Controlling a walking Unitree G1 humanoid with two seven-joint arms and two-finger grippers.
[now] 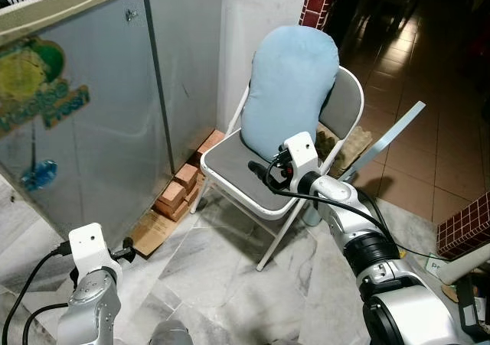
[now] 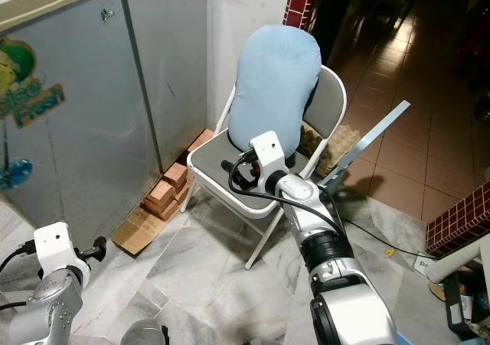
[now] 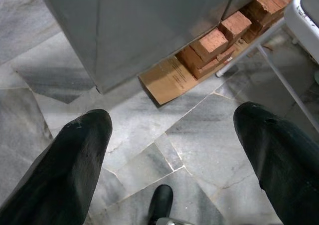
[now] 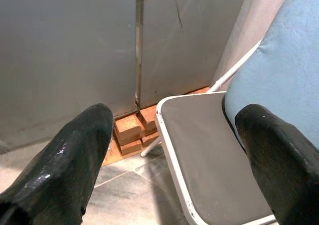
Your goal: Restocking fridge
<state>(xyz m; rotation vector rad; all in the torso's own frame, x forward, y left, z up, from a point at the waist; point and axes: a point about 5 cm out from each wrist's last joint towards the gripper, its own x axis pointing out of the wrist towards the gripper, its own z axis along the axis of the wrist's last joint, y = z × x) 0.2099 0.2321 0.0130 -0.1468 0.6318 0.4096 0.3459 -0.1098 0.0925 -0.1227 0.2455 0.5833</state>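
Fingers spread, the right gripper (image 4: 172, 135) hangs over the folding chair (image 1: 253, 178); left gripper (image 3: 172, 135), also spread, hovers low beside it.

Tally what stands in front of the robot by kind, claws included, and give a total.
Folding chair: 1
Blue cushion: 1
Grey fridge: 1
Cardboard sheet: 1
Open claws: 2, left claw, right claw
Total: 6
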